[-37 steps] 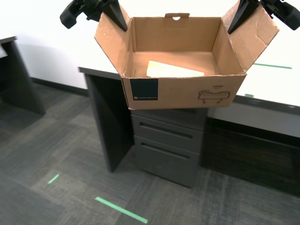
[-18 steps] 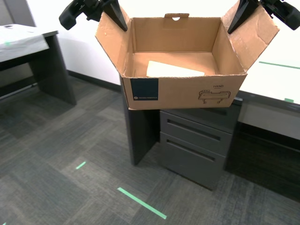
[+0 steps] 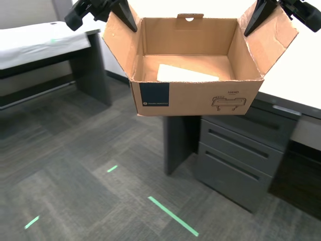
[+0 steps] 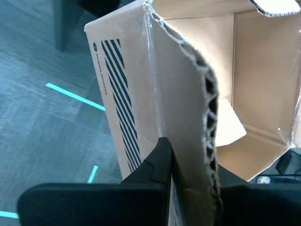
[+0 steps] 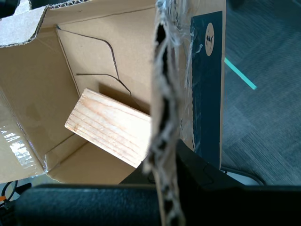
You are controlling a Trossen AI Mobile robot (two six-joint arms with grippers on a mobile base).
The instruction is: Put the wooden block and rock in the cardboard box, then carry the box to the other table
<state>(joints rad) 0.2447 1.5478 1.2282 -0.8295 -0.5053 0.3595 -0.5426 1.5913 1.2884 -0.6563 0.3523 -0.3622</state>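
Note:
The cardboard box point(image 3: 195, 98) hangs in the air above the floor, open, held by its two side flaps. My second gripper point(image 3: 124, 21) is shut on the flap at the exterior view's left, seen edge-on in its wrist view point(image 4: 188, 165). My first gripper point(image 3: 254, 20) is shut on the flap at the exterior view's right point(image 5: 162, 160). The wooden block point(image 3: 180, 74) lies flat on the box floor point(image 5: 108, 125), one corner showing past the flap point(image 4: 233, 127). The rock is hidden. The other table point(image 3: 30, 42), under white-grey cloth, stands at the exterior view's upper left.
A dark desk with a drawer unit point(image 3: 241, 150) stands behind and below the box toward the exterior view's right. Green tape strips point(image 3: 173, 216) lie on the grey carpet. The cloth table has a dark leg panel point(image 3: 93, 70).
The whole scene has slid toward the exterior view's right, so the camera has moved. The cloth table has come into view. Box, block and both grips look unchanged.

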